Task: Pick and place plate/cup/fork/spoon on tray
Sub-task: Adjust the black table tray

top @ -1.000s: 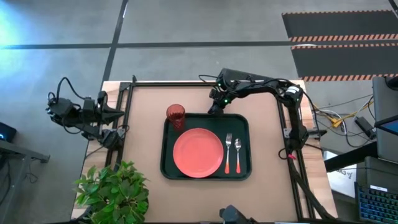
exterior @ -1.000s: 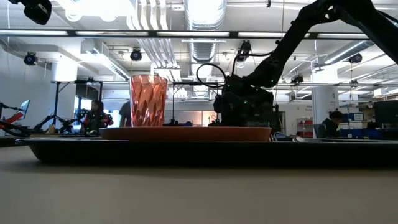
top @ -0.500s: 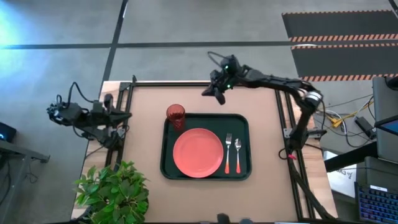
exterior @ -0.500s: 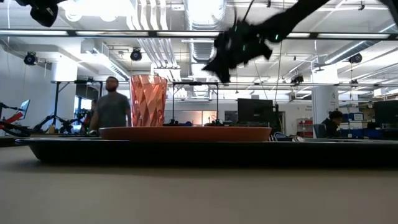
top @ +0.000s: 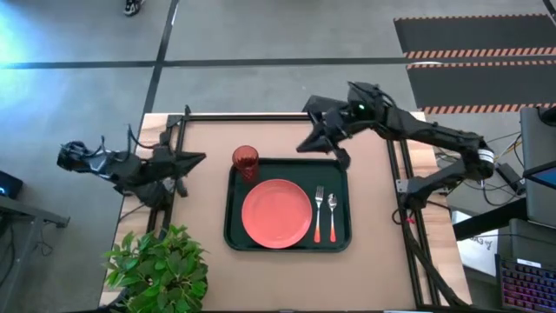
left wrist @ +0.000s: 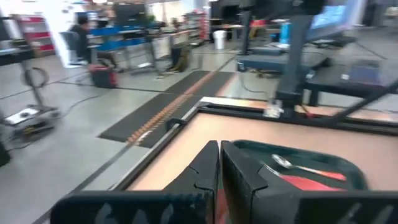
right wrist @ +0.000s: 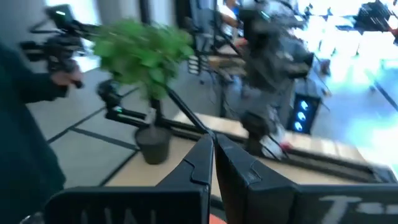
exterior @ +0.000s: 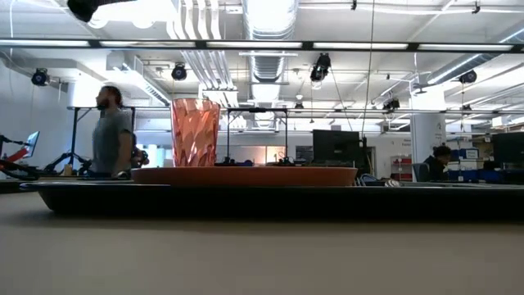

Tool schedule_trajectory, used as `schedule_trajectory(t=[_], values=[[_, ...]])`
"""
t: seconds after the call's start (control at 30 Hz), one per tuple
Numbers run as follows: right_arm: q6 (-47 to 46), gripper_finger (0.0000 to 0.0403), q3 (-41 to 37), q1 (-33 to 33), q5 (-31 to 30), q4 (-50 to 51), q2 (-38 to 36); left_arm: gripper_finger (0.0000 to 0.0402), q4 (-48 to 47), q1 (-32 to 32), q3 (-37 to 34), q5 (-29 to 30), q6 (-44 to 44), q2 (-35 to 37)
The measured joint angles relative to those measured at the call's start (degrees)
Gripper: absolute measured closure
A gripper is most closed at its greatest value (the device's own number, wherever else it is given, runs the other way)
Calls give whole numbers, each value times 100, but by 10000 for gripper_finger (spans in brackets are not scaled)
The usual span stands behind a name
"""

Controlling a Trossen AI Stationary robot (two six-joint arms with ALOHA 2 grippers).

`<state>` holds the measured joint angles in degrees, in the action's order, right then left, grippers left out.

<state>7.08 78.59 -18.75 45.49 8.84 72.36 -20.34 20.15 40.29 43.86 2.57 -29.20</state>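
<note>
Over on the left edge of the table, well clear of the tray (top: 233, 235), the left gripper (top: 196, 158) sits clenched on nothing, fingers pressed together. Moving in, the cup (top: 245, 160) stands upright in the tray's far left corner, just beside the plate (top: 276, 213), which lies flat in the tray's left and middle portion. Right of the plate, the fork (top: 318, 211) and then the spoon (top: 331, 213) lie side by side, parallel, heads toward the far rim. Everything looks home, so the placing seems finished. Above the tray's far right corner hangs the right gripper (top: 305, 145), clamped shut and empty. The job now, I'd say, is a clean exit: lift high, swing away from the cup, and keep clear of the raised rim so nothing gets nudged.
</note>
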Motion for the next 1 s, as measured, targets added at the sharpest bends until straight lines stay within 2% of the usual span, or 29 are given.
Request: schedule_trajectory(t=[0.13,0.2,0.37,0.47,0.53,0.67,0.8,0.9,1.0], values=[[110,394,0,465,-22,0,-228,402,383,-638,0,-186,3,-431],[115,394,0,651,-30,-2,-263,402,559,-1068,0,-814,0,-629],[112,394,-4,1010,-61,-4,-205,402,1088,-2471,0,-2890,-39,-1179],[99,394,-7,1177,-59,-7,-131,402,1202,-3300,140,-3926,-277,-1460],[95,394,-9,1271,-60,2,-92,402,1191,-3813,384,-4343,-447,-1589],[78,394,-11,1425,-59,-4,-88,402,939,-4933,894,-4781,-641,-1781],[45,394,-11,1544,-59,-11,-92,402,624,-5966,1131,-6231,-597,-2241],[40,394,-11,1588,-51,-13,-100,402,588,-6383,1049,-7243,-588,-2753],[39,394,-11,1646,-61,-11,-101,402,650,-6458,1027,-7450,-595,-3235]])
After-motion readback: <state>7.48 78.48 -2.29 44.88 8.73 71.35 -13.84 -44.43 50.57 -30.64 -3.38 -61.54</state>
